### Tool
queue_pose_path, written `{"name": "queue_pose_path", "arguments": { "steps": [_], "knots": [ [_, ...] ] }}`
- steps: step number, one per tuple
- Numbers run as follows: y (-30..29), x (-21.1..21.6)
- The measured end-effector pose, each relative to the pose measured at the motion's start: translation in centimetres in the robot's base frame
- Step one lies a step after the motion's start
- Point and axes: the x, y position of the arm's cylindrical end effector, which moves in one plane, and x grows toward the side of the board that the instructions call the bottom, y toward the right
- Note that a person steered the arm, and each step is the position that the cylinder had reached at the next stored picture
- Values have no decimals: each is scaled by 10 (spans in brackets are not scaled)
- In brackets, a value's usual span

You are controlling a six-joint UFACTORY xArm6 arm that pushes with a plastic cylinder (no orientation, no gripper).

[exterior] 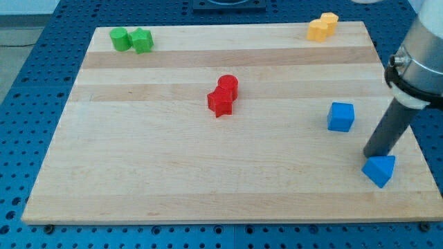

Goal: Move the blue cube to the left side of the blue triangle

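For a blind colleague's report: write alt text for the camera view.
My tip rests just above the blue triangle at the wooden board's right edge, with the blue cube up-left of it. Red blocks sit mid-board, green blocks top left, yellow blocks top right.

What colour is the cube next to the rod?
Blue: the blue cube, seen in the camera view.

Board: a pale wooden board [173,166] of glued lengthwise planks fills most of the frame, its far edge narrower than its near edge.
Grain: alternating lighter and slightly darker strips run from the frame's left to its right.
Base: a blue perforated plate [41,83] with a regular grid of small holes shows along every edge of the frame.
Top centre: a dark fixture [228,4], cut off by the frame.
Light: even, soft, with faint shadows.
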Motion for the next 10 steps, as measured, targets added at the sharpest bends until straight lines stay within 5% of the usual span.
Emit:
{"name": "queue_pose_path", "arguments": {
  "steps": [3, 7, 10],
  "knots": [
    [35, -94],
    [-102, -81],
    [-108, -28]
  ]
}}
